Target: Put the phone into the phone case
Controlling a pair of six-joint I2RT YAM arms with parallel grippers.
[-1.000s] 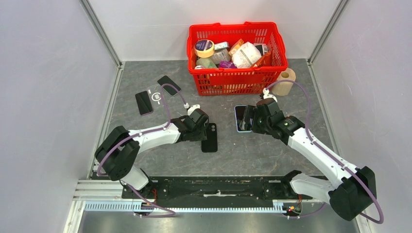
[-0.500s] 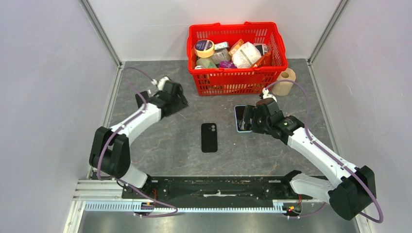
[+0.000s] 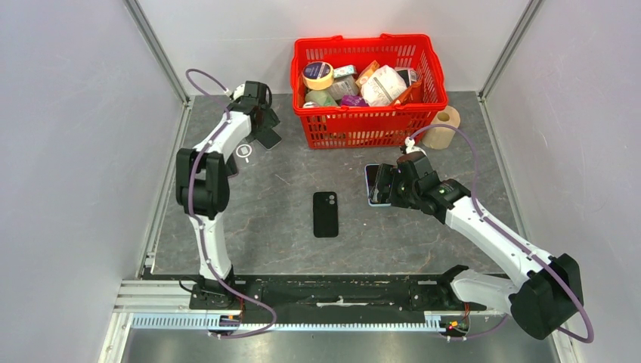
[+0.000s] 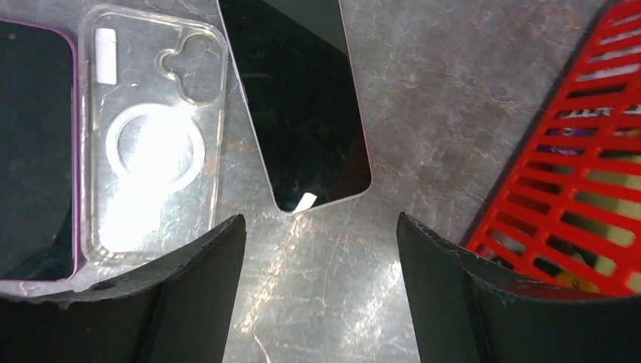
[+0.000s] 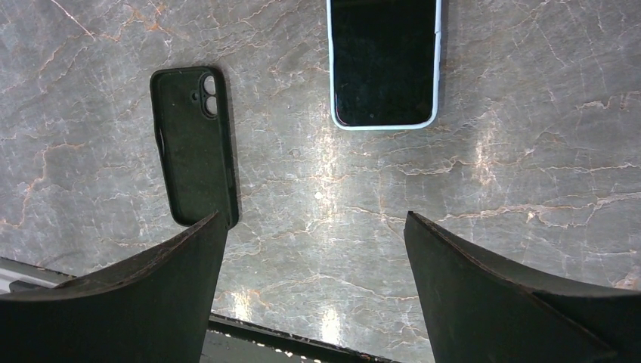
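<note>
The left pincer (image 3: 262, 128) has left the middle of the counter (image 3: 257, 219), where it hung low over the black phone case (image 3: 326, 214) a second ago. It now reaches out to the far left corner, beside the red basket (image 3: 368, 83). Its jaws, narrow before, now stand wide with nothing between them. In the left wrist view the left pincer (image 4: 319, 223) hovers over the near end of a dark phone (image 4: 298, 106) lying screen up. A clear case (image 4: 155, 136) lies just left of that phone, and a purple-edged phone (image 4: 34, 144) lies beyond it.

The black phone case lies alone and flat in the same spot, camera cutout toward the far side.

The right pincer (image 3: 385, 185) has barely moved. It stays wide above the pale-edged phone (image 3: 373, 184), which rests screen up on the counter, well apart from the black phone case (image 5: 193, 144).
</note>
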